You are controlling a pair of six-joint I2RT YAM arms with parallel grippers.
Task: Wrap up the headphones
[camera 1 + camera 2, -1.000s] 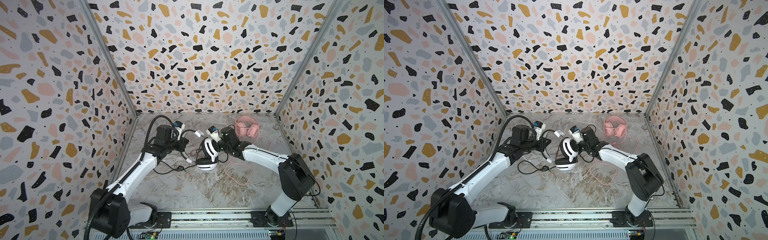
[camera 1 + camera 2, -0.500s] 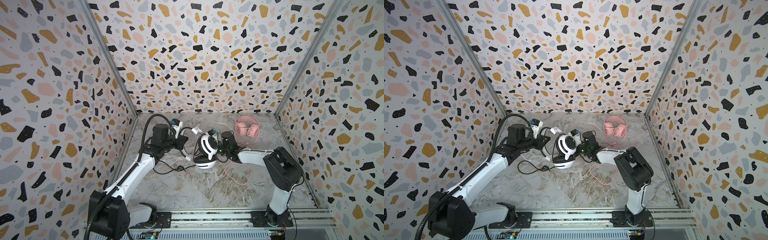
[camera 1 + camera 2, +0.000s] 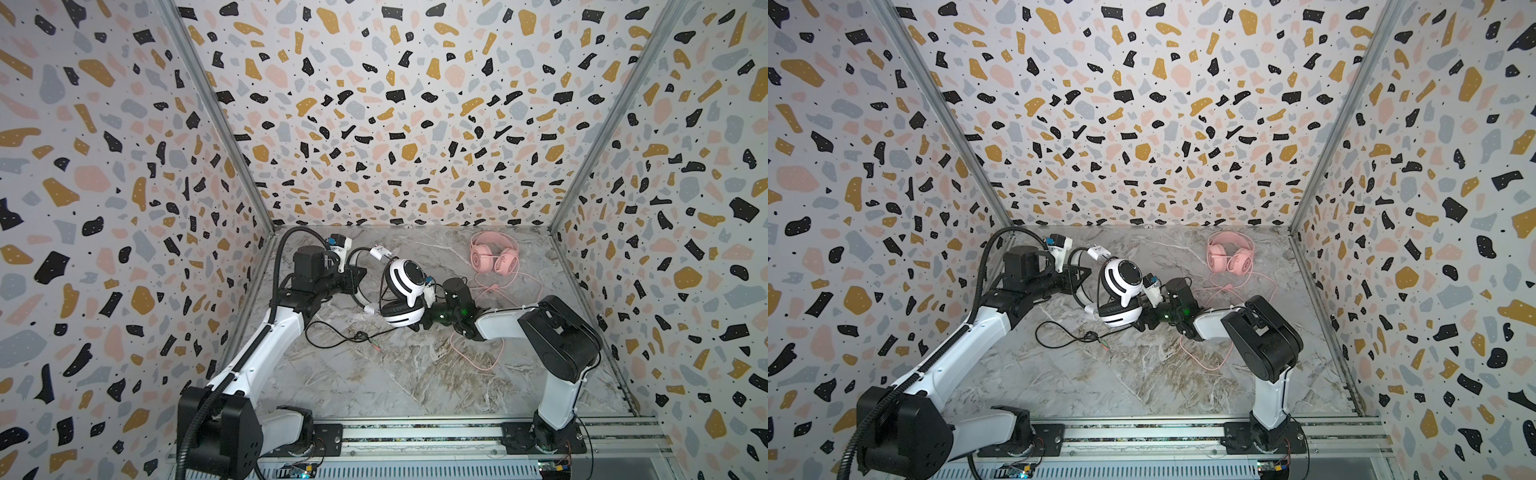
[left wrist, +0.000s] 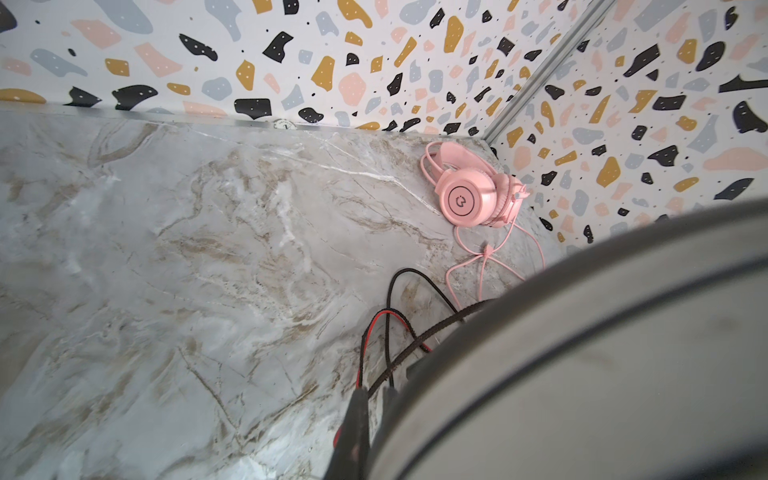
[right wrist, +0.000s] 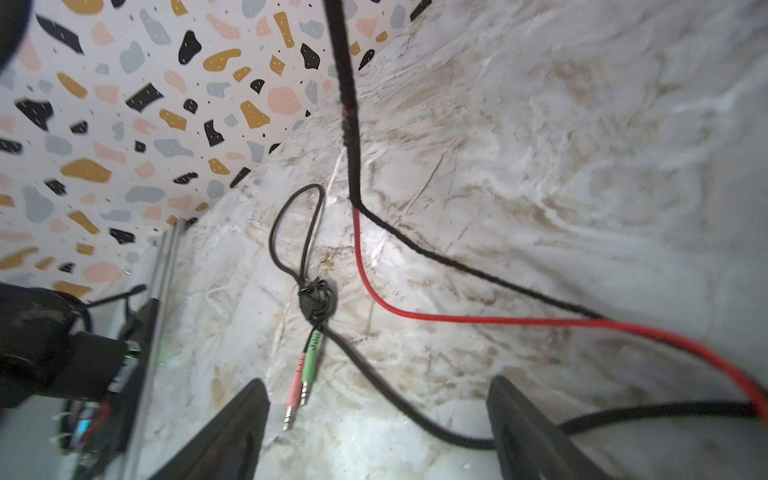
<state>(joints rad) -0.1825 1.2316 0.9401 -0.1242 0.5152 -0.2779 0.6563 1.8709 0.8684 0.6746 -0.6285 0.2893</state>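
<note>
Marble tabletop [image 4: 166, 249]: pink headset [image 4: 471, 199] (ring logo [image 4: 460, 202] on cup [image 4: 482, 185]).

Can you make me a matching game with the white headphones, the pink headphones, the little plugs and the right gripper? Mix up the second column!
Column one:
1. white headphones
2. pink headphones
3. plugs
4. right gripper

Column two:
A. jaws wide open
B. near the back right corner of the table
C. one pink, one green
D. near the middle of the table

Pairs: 1-D, 2-B, 3-C, 4-A
</note>
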